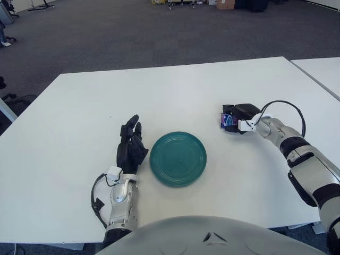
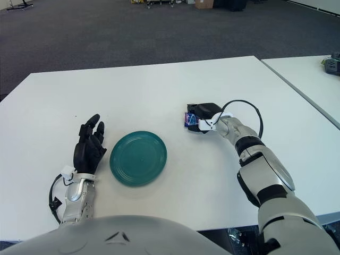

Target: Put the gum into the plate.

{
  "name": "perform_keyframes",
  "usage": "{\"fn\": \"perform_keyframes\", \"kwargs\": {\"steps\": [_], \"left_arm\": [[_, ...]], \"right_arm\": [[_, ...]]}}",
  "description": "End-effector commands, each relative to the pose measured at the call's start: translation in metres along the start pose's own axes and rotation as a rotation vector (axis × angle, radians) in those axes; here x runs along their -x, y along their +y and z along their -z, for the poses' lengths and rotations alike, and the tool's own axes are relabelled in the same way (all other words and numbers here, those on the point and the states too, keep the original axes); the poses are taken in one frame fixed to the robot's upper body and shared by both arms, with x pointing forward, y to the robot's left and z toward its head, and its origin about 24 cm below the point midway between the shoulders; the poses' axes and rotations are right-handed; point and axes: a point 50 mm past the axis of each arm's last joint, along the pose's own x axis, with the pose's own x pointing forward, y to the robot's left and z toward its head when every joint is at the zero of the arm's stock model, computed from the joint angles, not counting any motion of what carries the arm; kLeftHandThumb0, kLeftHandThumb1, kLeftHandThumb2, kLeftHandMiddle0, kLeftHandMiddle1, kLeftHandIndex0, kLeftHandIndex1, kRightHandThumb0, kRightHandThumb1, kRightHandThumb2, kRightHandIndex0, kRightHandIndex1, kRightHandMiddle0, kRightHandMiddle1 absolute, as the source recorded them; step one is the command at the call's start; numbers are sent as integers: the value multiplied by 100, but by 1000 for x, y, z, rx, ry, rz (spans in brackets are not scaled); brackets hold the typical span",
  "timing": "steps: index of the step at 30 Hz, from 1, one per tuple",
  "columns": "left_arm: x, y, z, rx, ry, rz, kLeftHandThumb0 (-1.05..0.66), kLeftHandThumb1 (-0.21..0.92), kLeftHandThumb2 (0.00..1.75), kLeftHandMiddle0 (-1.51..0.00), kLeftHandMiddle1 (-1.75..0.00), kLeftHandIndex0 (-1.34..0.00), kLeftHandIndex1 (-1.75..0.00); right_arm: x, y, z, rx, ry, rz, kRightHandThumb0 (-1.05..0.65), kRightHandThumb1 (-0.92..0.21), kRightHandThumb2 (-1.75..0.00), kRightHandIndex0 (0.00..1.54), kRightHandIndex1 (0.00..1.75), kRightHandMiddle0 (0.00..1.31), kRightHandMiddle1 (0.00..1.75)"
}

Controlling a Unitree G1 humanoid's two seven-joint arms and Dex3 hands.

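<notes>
A round teal plate (image 1: 178, 159) lies near the table's front middle. To its right, my right hand (image 1: 237, 117) is curled around a small blue and purple gum pack (image 1: 227, 120), held just over the white table (image 1: 175, 90). The pack's printed face shows on the hand's left side; the fingers cover the remainder of it. The pack is about a plate's width to the right of the plate and slightly farther back. My left hand (image 1: 130, 144) shows just left of the plate, black fingers stretched out and holding nothing.
A second white table (image 1: 324, 71) stands at the far right, separated by a narrow gap. A black cable (image 1: 289, 105) loops over my right wrist. Dark carpet lies beyond the table's far edge.
</notes>
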Motion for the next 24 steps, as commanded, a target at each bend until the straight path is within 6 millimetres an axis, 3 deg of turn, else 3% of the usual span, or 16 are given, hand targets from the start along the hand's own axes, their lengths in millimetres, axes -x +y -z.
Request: {"fn": "perform_keyframes", "kwargs": {"steps": [1, 12, 24], "left_arm": [[23, 3, 23, 35, 125, -64, -87, 92, 92, -21, 0, 0, -67], [22, 4, 22, 31, 130, -67, -86, 92, 95, -21, -1, 0, -64], [21, 4, 21, 30, 128, -65, -85, 92, 94, -21, 0, 0, -65]], "right_arm": [[-9, -10, -10, -25, -15, 31, -40, -60, -96, 96, 175, 40, 175], [-17, -71, -45, 27, -196, 304, -40, -59, -96, 92, 175, 41, 175], [-11, -113, -79, 89, -327, 435, -40, -59, -97, 92, 175, 41, 175]]}}
